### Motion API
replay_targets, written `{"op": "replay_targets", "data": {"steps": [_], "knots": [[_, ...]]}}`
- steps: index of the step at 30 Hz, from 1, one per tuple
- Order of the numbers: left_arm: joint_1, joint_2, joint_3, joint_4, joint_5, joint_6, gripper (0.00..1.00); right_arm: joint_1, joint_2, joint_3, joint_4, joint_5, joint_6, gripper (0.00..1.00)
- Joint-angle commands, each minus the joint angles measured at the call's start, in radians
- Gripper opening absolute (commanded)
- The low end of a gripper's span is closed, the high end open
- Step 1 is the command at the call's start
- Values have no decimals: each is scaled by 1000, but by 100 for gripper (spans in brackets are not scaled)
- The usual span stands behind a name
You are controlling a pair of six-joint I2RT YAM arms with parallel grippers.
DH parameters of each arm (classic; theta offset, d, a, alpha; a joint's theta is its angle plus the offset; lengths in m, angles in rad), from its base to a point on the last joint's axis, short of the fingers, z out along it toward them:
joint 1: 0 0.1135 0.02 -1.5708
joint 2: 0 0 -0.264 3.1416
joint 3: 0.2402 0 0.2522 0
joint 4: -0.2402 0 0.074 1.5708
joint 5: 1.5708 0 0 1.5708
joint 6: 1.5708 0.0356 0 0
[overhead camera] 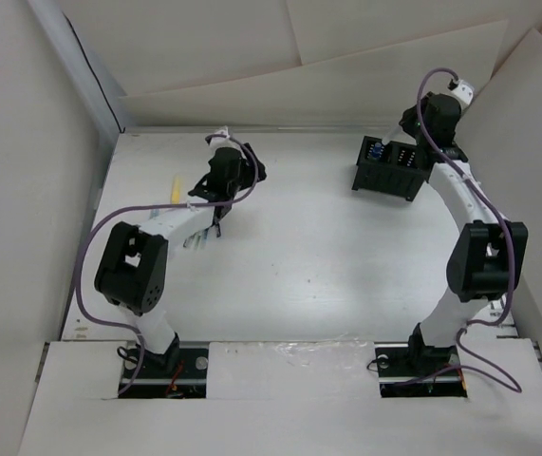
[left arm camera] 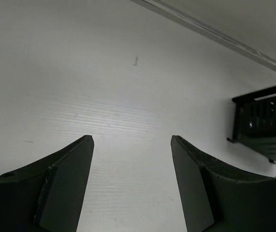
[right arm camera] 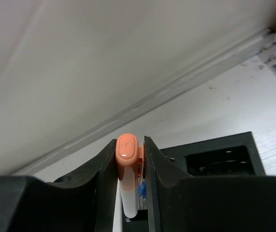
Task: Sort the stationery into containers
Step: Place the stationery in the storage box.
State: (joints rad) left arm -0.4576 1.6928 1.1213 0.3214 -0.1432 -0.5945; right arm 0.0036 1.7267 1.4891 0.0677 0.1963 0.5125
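Now the orange pen (right arm camera: 127,166) is held tight between the jaws of the right gripper (right arm camera: 129,145). The jaws are narrow and are pressed on both sides of the pen. The pen's long side runs up and down in the gap. Its orange cap is up at the fingertips and its white body goes down between the fingers.

The black box (right arm camera: 215,147) is seen just past the fingertips and a little to their right, very near. So the box lies ahead of and below these jaws. It is judged that the pen only needs to be lowered, white end first, into one of the square holes and then let go. Which hole is under it cannot be told, nor whether its low end is already inside. Something blue (right arm camera: 141,189) is seen right behind the pen. It may be a pen that is in the box already.

The right arm is stretched far out over the table (overhead camera: 299,247), and its wrist is bent over the box.

The left gripper (left arm camera: 132,140) is wide open and nothing is held in it. Only bare table is seen between its jaws. The box is well apart from them, ahead and to their right. A yellow pen (overhead camera: 176,187) lies flat on the table near these jaws, off to their left side. The left arm is the nearer one to it. That arm is folded, with its wrist low over the table.
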Motion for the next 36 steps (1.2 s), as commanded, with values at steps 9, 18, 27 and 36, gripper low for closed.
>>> {"op": "replay_targets", "data": {"steps": [9,18,27,36], "knots": [[177,100,247,-235,-90,-19,63,49,146,131,-29,261,-158,8],[283,131,202,-304,-151,1,63,102,186,120,-29,319,-167,16],[283,191,235,-403,-303,64,63,142,134,97,-40,307,-157,66],[352,217,232,-458,-331,73,64,160,-32,1,-106,252,-59,74]]}}
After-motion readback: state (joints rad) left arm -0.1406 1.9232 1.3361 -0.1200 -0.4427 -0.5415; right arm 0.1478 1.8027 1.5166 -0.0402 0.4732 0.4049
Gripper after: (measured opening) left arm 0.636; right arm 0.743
